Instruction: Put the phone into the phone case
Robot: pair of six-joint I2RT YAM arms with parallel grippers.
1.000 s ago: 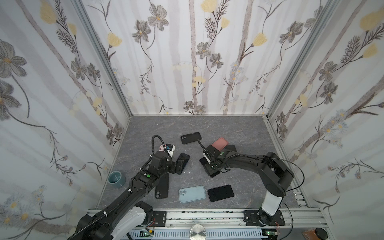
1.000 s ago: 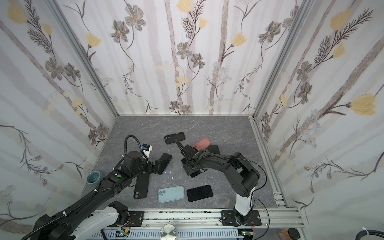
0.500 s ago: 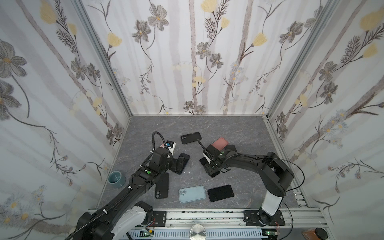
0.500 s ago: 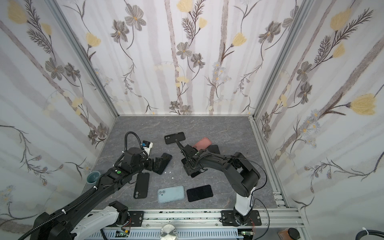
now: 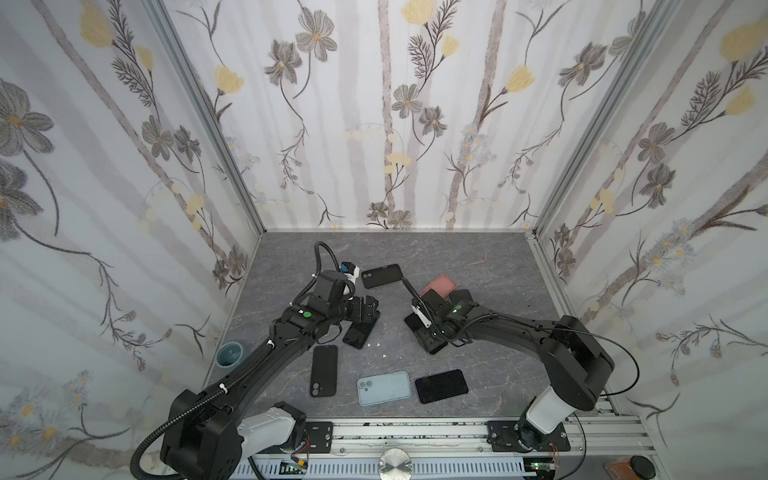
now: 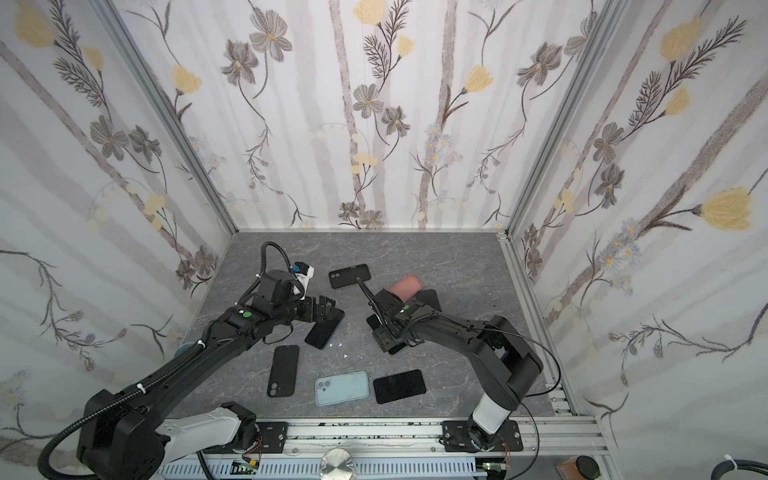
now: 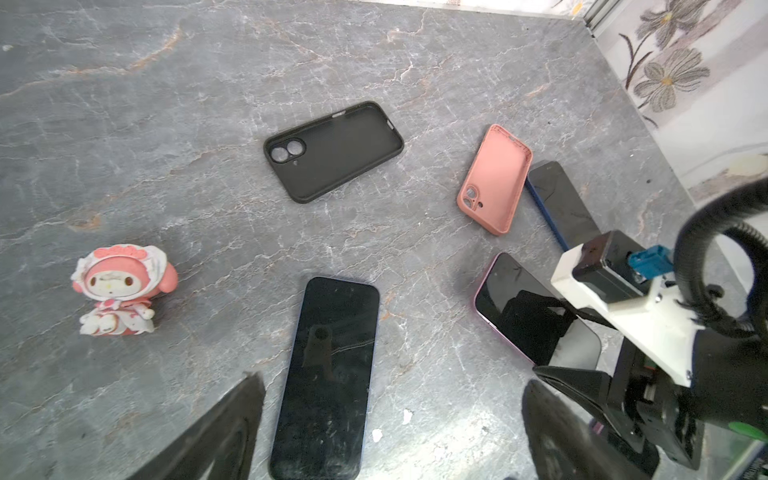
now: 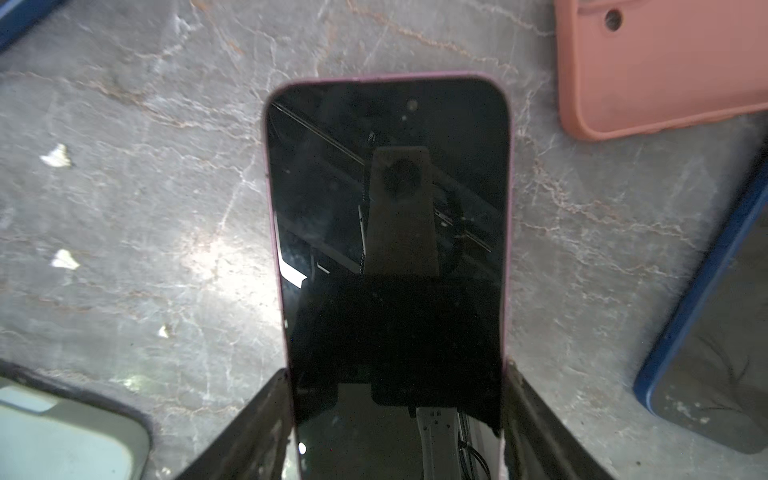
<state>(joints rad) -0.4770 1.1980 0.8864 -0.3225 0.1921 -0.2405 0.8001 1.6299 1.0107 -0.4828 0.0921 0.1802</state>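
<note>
My right gripper (image 8: 395, 419) is shut on the sides of a pink-rimmed phone (image 8: 390, 232), screen up and low over the table; in a top view this phone (image 5: 411, 323) sticks out past the right gripper (image 5: 432, 345). The empty pink phone case (image 8: 665, 70) lies just beyond it, also seen in the left wrist view as the pink case (image 7: 494, 178). An empty black phone case (image 7: 332, 151) lies further left. My left gripper (image 7: 390, 432) hangs open over a dark phone (image 7: 328, 374), which lies between its fingers (image 7: 232, 432), untouched.
A blue-rimmed phone (image 8: 715, 332) lies next to the pink case. Near the front edge lie a black case (image 5: 324, 371), a light blue one (image 5: 384, 387) and a black phone (image 5: 441, 386). A pink toy figure (image 7: 116, 291) stands left of the dark phone. A teal cup (image 5: 230, 354) sits at the left wall.
My left gripper has moved back and to the right, ending over the dark phone, still open. The right gripper and its phone have moved slightly to the right.
</note>
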